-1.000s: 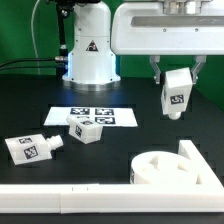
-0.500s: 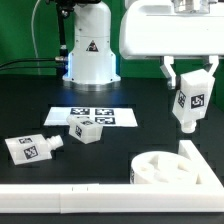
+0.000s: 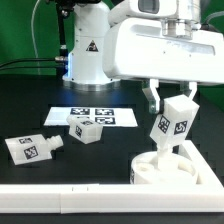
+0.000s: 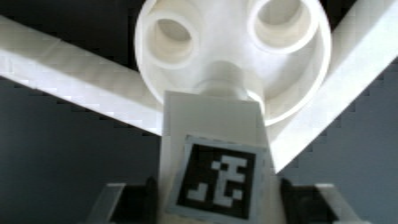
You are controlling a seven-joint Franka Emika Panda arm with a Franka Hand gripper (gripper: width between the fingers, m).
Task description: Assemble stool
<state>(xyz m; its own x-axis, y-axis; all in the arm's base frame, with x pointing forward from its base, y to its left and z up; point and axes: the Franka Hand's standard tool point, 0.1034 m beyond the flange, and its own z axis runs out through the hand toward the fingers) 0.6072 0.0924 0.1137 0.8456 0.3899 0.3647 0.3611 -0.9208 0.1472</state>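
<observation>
Movement since earlier: the two-finger gripper (image 3: 172, 103) had come down and shifted toward the exterior view's left, bringing its leg from above the table down to the seat.
Gripper: its fingers were clamped on the upper part of a stubby white plastic leg bearing a black-and-white square tag, the held leg (image 3: 171, 126).
Held leg: it hung slightly tilted, tag toward the exterior camera. In the wrist view the held leg (image 4: 217, 150) reached down to a socket in the seat. Whether it was seated there could not be told.
Seat: the thick round white plastic disc seat (image 3: 160, 175) lay flat on the black table (image 3: 30, 100), at the exterior view's lower right, close against the long white border rail (image 3: 60, 196).
Sockets: the wrist view showed the seat (image 4: 217, 45) from above with two round open sockets (image 4: 173, 35) beyond the leg's tip.
Loose legs: one loose leg (image 3: 33, 148) lay on its side at the exterior view's left. Another loose leg (image 3: 85, 128) lay nearer the middle, just in front of the marker board (image 3: 100, 114).
Background: the white robot base (image 3: 90, 50) stood behind the board.
</observation>
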